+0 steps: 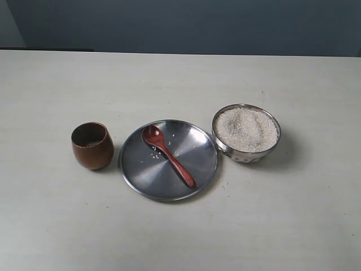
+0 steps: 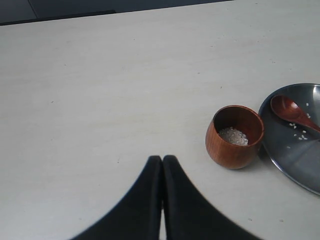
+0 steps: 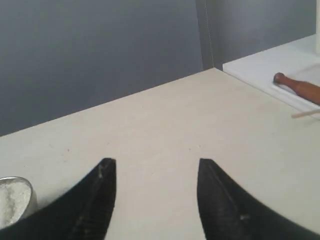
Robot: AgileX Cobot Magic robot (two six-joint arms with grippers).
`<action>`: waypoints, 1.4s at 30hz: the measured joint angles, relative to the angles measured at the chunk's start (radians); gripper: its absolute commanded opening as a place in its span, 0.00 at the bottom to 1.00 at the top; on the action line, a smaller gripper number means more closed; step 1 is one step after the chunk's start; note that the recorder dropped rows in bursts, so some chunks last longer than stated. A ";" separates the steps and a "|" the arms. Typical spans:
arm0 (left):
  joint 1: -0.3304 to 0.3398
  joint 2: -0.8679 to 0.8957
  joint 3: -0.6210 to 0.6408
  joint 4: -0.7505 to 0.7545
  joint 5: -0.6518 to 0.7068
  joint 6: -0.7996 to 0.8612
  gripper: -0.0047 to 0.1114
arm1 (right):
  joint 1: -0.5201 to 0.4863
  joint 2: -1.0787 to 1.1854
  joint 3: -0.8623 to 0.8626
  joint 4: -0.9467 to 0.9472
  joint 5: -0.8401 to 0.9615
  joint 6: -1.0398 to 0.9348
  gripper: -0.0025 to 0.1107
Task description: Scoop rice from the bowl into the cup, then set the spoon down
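Spoon (image 1: 167, 156), dark reddish-brown wood, on flat steel plate (image 1: 194, 144) — set down, I judge | brown wooden cup (image 2: 235, 150) holds rice (image 2: 233, 135) | left gripper (image 2: 162, 165) clenched empty, right gripper (image 3: 156, 167) released.

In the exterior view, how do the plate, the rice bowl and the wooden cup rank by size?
1. Flat round steel plate
2. Small round shiny steel bowl
3. Rounded brown wooden cup
They sit side by side, about equally far from the camera, so nearness barely matters.

Soft, even light casts faint shadows beside the bowl (image 1: 238, 153) and a dull sheen on the plate (image 1: 145, 170).
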 measured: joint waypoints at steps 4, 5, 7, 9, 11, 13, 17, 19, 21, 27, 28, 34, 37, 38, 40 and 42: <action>0.000 0.000 0.000 0.000 0.000 0.000 0.04 | 0.000 0.000 0.000 -0.021 -0.087 -0.029 0.45; 0.000 0.000 0.000 0.000 0.000 0.000 0.04 | 0.000 0.000 0.000 -0.029 -0.111 -0.032 0.45; 0.000 0.000 0.000 0.000 0.000 0.000 0.04 | 0.000 0.000 0.000 -0.044 -0.149 -0.036 0.45; 0.000 0.000 0.000 0.000 0.000 0.000 0.04 | 0.000 0.000 0.000 -0.062 -0.179 -0.038 0.45; 0.000 0.000 0.000 0.000 0.000 0.000 0.04 | 0.000 0.000 0.000 -0.094 -0.225 -0.039 0.45; 0.000 0.000 0.000 0.000 0.000 0.000 0.04 | 0.000 0.000 -0.006 -0.104 -0.233 -0.041 0.45; 0.000 0.000 0.000 0.000 0.000 0.000 0.04 | 0.000 0.000 -0.052 -0.106 -0.196 -0.041 0.45; 0.000 0.000 0.000 0.000 0.000 0.000 0.04 | 0.000 0.000 -0.061 -0.106 -0.149 -0.042 0.45; 0.000 0.000 0.000 0.000 0.000 0.000 0.04 | 0.000 0.000 -0.064 -0.104 -0.084 -0.058 0.45; 0.000 0.000 0.000 0.000 0.000 0.000 0.04 | 0.000 0.000 -0.064 0.047 0.030 -0.228 0.45; 0.000 0.000 0.000 0.000 0.000 0.000 0.04 | 0.000 0.000 -0.064 0.067 0.034 -0.250 0.45; 0.000 0.000 0.000 0.000 0.000 0.000 0.04 | 0.000 0.000 -0.064 0.173 0.038 -0.385 0.45; 0.000 0.000 0.000 0.000 0.000 0.000 0.04 | 0.000 0.000 -0.064 0.185 0.046 -0.412 0.45; 0.000 0.000 0.000 0.000 0.000 0.000 0.04 | 0.000 0.000 -0.064 0.185 0.046 -0.417 0.45; 0.000 0.000 0.000 0.000 0.000 0.000 0.04 | 0.000 0.000 -0.064 0.186 0.048 -0.423 0.45; 0.000 0.000 0.000 0.000 0.000 0.000 0.04 | 0.000 0.000 -0.064 0.188 0.054 -0.426 0.45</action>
